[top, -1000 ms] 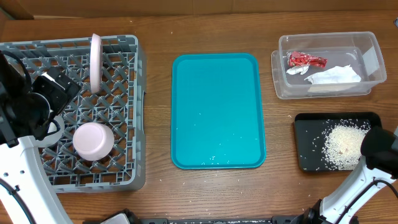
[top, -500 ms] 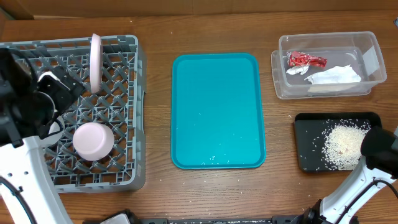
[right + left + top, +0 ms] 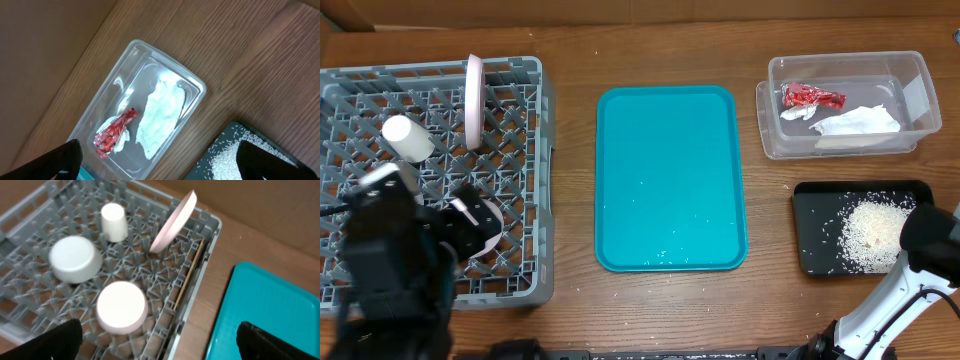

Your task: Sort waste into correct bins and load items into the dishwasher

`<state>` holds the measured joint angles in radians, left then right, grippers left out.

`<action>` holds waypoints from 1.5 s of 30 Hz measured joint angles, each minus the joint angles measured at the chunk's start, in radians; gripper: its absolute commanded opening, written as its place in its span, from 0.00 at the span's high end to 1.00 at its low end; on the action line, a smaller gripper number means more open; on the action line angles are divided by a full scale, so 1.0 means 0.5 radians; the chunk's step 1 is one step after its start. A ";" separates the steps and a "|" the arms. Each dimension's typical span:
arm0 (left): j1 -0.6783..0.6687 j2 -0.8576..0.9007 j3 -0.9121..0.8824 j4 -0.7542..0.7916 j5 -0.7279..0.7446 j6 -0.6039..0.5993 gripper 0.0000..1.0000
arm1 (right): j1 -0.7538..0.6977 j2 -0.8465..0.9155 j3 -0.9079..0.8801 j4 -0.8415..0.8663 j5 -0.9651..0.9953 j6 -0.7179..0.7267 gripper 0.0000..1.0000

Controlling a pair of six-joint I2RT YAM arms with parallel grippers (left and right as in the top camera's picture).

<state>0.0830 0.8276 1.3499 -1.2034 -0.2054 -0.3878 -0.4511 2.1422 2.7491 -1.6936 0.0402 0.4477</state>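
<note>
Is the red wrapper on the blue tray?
No, the red wrapper lies in the clear tub, next to the white napkin.

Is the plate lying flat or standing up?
Standing up. The plate rests on its edge in the grey rack, tilted a little; from overhead only its thin rim shows.

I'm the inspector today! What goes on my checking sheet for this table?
Surface: wooden table, grain showing.
Job's things: plate, cup and two upturned bowls in the grey rack; red wrapper and napkin in the clear tub; rice in the black tray.
Clutter: teal tray, a few grains on it.
Grippers: left gripper over the rack, right gripper by the black tray; fingers open, empty.
Cables: black cable by the right arm.
Surroundings: cardboard wall behind.
</note>
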 measured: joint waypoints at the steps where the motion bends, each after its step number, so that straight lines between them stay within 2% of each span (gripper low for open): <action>1: -0.011 -0.056 -0.150 0.143 -0.005 0.023 0.00 | 0.001 0.000 0.000 -0.001 0.002 0.000 0.00; 5: -0.047 -0.282 -0.778 0.729 -0.017 0.100 0.00 | 0.000 0.000 0.000 -0.001 0.002 -0.001 0.00; 6: -0.050 -0.431 -1.046 0.887 -0.006 0.111 0.00 | 0.000 0.000 0.000 -0.001 -0.002 -0.001 0.00; 8: -0.050 -0.623 -1.287 1.078 0.009 0.117 0.00 | 0.000 0.000 0.000 0.001 0.000 -0.001 0.00; 12: -0.050 -0.915 -1.568 1.147 0.021 0.118 0.00 | 0.000 0.000 0.000 -0.002 0.001 -0.001 0.00; 16: -0.050 -1.191 -1.837 1.395 0.021 0.145 0.00 | 0.001 0.000 0.000 0.000 0.000 -0.001 0.00; 28: -0.082 -1.572 -2.316 1.998 0.059 0.300 0.00 | 0.000 0.000 0.000 -0.001 0.001 -0.001 0.00; 39: -0.098 -1.624 -2.636 2.511 0.143 0.459 0.00 | 0.001 0.000 0.000 -0.001 0.001 0.000 0.00; 45: -0.098 -1.624 -2.675 2.480 0.149 0.469 0.00 | 0.001 0.000 0.000 -0.001 0.001 -0.001 0.00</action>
<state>0.0338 0.0154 0.0124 0.0368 -0.1310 -0.1532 -0.4507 2.1422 2.7491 -1.6939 0.0406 0.4473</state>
